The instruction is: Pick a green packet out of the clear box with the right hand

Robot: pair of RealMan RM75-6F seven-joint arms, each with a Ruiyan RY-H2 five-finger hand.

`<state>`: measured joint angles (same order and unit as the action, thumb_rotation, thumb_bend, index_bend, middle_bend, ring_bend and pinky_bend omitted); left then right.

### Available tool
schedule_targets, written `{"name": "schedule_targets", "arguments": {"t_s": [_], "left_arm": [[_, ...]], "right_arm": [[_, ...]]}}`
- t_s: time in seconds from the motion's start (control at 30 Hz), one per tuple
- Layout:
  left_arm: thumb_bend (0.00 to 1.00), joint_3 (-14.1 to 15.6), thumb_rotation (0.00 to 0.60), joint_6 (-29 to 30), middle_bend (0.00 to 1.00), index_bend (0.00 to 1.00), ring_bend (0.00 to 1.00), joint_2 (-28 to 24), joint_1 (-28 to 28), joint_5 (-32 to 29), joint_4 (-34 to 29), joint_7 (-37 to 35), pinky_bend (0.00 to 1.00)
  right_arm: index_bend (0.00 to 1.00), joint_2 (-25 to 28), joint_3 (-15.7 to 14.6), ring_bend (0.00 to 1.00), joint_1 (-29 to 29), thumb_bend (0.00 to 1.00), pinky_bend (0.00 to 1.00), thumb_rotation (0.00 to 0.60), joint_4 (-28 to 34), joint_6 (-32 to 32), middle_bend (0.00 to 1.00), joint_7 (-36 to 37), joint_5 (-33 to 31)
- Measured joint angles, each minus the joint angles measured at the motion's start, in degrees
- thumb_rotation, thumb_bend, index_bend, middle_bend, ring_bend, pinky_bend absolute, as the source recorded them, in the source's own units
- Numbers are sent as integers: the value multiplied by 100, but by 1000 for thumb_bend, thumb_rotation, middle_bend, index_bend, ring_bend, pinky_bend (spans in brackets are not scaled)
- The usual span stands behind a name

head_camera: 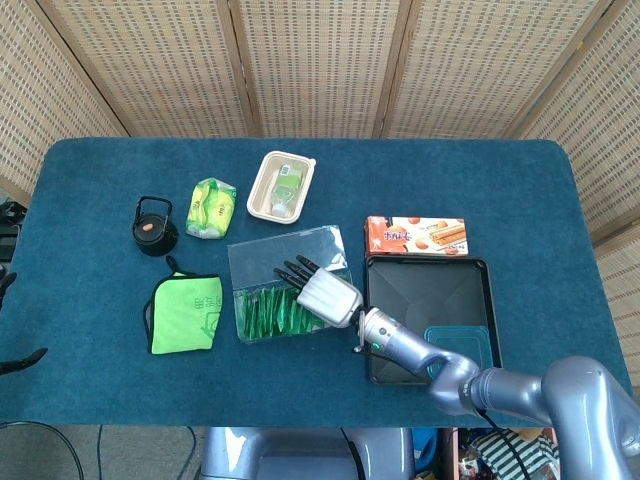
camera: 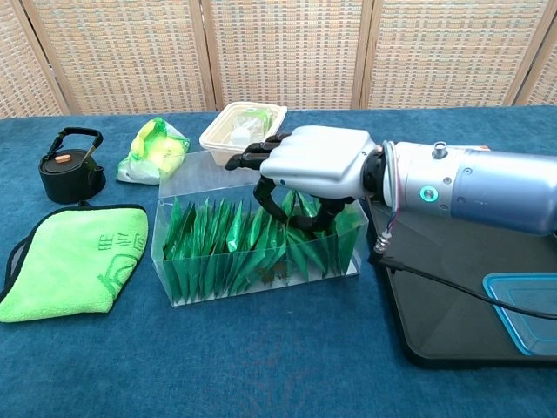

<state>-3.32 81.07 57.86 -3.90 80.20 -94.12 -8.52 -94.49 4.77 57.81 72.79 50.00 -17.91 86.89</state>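
Green packets (camera: 252,248) sit packed tight under my right hand (camera: 306,165), fingers curled in, grip unclear — could drag several out.

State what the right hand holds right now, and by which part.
Cannot be told: the right hand reaches into the clear box, its fingertips hidden among the green packets.

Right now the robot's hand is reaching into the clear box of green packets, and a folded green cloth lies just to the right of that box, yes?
Not quite. The right hand does reach into the clear box of green packets, but the chest view shows the green cloth lying to its left.
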Motion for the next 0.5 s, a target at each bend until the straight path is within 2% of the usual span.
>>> {"name": "schedule_targets", "arguments": {"t_s": [0.5], "left_arm": [[128, 2, 600, -2, 0, 0, 0, -2, -3, 3, -1, 0, 0]], "right_arm": [[619, 53, 15, 0, -55, 596, 170, 600, 52, 149, 116, 30, 121]]}}
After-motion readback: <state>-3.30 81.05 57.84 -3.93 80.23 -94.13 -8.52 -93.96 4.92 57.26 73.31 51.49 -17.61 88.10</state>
